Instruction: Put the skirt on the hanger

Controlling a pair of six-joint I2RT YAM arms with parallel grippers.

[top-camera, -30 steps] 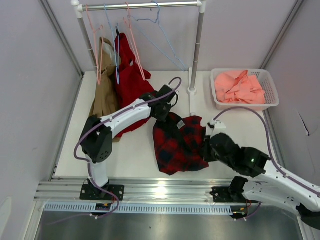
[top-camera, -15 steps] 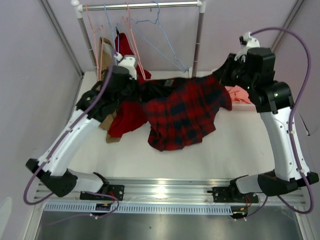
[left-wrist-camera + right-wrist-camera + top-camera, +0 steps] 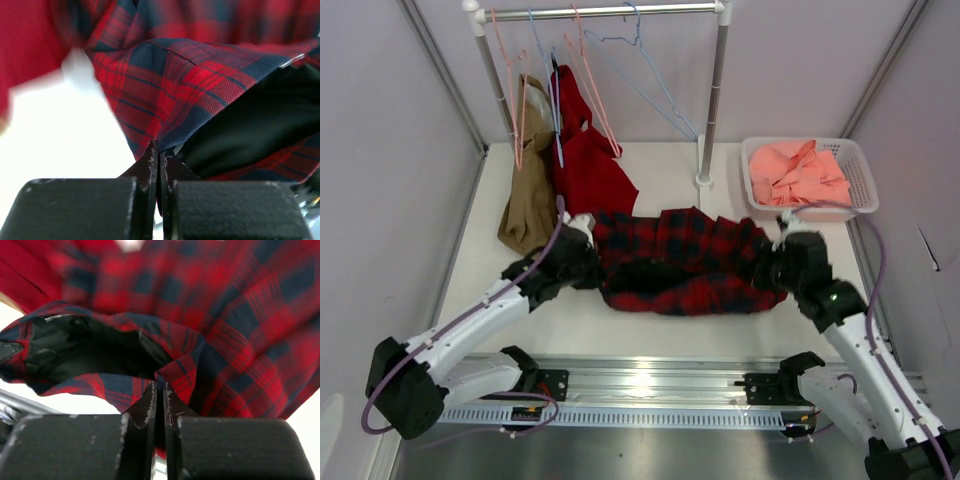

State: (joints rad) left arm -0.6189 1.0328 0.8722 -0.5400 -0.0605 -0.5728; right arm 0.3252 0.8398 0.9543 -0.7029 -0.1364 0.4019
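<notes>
The red and navy plaid skirt [image 3: 685, 255] is held stretched sideways above the table, its black lining showing at the near opening. My left gripper [image 3: 588, 262] is shut on the skirt's left edge, and its fingertips pinch plaid hem [image 3: 159, 150]. At the other end my right gripper [image 3: 772, 268] is shut on the right edge, its fingertips also on plaid hem [image 3: 161, 387] beside the black lining [image 3: 90, 352]. A thin pink hanger [image 3: 595, 100] hangs from the rail behind, well above and apart from the skirt. Another pink one [image 3: 508, 90] hangs further left.
A clothes rack [image 3: 620, 12] stands at the back, its right post [image 3: 712, 100] on the table. On it hang a plain red garment [image 3: 588, 165], a tan garment [image 3: 528, 195] and light-blue hangers [image 3: 645, 60]. A white basket [image 3: 860, 170] with salmon cloth sits back right.
Both arms have come down from up by the rail. The skirt, held high half a second ago, now hangs lower over the table, pulled out wide between the two grippers.
</notes>
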